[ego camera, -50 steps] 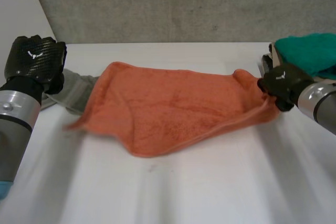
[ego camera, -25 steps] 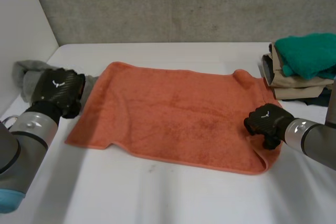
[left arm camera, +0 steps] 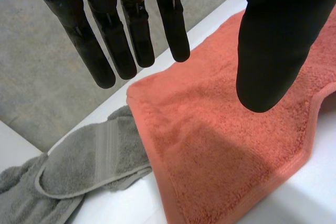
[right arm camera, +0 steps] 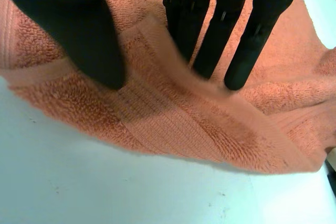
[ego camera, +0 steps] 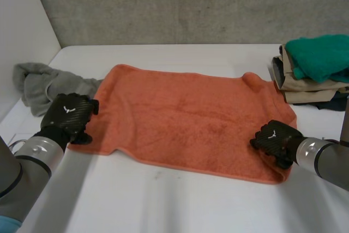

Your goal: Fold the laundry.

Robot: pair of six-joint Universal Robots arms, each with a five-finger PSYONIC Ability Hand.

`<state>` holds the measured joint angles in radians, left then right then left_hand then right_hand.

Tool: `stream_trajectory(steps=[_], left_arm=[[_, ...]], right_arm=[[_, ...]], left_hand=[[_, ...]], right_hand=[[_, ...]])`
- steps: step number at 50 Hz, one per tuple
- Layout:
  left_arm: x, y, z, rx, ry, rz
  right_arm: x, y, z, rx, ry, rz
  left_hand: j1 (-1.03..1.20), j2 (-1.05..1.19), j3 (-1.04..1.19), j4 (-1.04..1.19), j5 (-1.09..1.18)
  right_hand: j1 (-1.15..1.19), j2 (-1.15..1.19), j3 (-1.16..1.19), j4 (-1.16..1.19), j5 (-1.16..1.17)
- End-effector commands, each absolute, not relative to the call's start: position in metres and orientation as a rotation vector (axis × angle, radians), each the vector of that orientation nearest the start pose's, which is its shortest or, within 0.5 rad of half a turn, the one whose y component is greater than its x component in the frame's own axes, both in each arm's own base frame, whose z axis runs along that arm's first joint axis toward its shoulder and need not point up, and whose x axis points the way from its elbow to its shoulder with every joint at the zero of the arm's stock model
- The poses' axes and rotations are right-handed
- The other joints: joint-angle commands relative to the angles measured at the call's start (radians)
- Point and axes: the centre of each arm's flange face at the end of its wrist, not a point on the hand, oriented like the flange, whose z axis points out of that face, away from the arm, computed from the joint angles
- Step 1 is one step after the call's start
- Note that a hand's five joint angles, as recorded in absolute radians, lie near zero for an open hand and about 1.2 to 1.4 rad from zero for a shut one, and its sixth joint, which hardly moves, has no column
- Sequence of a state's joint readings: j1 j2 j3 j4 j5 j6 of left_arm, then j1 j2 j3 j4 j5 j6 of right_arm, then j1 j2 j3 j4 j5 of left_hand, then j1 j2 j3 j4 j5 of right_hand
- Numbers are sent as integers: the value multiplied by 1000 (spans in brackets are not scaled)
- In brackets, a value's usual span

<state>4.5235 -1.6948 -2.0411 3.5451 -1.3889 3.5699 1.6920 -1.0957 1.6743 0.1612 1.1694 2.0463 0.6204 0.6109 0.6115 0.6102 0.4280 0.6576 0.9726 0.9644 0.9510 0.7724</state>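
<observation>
An orange towel (ego camera: 185, 118) lies spread flat on the white table (ego camera: 163, 205). My left hand (ego camera: 68, 115) is at the towel's near left corner. In the left wrist view its fingers (left arm camera: 131, 35) are straight and well apart from the thumb, hovering open over the towel's (left arm camera: 220, 145) left edge with nothing between them. My right hand (ego camera: 275, 137) rests on the near right corner. In the right wrist view its fingers (right arm camera: 210, 45) and thumb stand on either side of a raised ridge of the towel's hem (right arm camera: 173, 124). The fingers touch the ridge and the thumb stays off it.
A crumpled grey towel (ego camera: 41, 83) lies at the far left, touching the orange towel's left edge, and it also lies beyond my fingertips (left arm camera: 79, 166). A stack of folded laundry topped by a green cloth (ego camera: 316, 58) stands at the far right. Bare table runs along the front.
The towel, held up and stretched a second ago, now lies flat. Both hands came down and toward the near edge. The left hand opened and let go; the right hand's grip loosened.
</observation>
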Motion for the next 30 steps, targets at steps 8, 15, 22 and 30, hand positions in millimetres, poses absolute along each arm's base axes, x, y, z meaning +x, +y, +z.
stream_trajectory(steps=[8,15,22,30], left_arm=[[-193,-246,168,887,2255,-1967],[-191,-247,168,877,2255,-1961],[-190,-245,160,882,2285,-1928],[-189,-244,146,952,2311,-1831]], right_arm=[[177,-305,164,-1602,2241,-1735],[166,-313,167,-1412,2308,-1732],[149,-325,169,-1202,2397,-1736],[133,-339,174,-958,2437,-1782]], left_hand=[[48,58,57,58,66],[36,46,45,47,54],[-2,8,7,9,16],[-2,8,7,8,16]], right_hand=[[739,424,432,445,449],[739,424,432,445,449],[739,424,432,445,449],[739,424,432,445,449]])
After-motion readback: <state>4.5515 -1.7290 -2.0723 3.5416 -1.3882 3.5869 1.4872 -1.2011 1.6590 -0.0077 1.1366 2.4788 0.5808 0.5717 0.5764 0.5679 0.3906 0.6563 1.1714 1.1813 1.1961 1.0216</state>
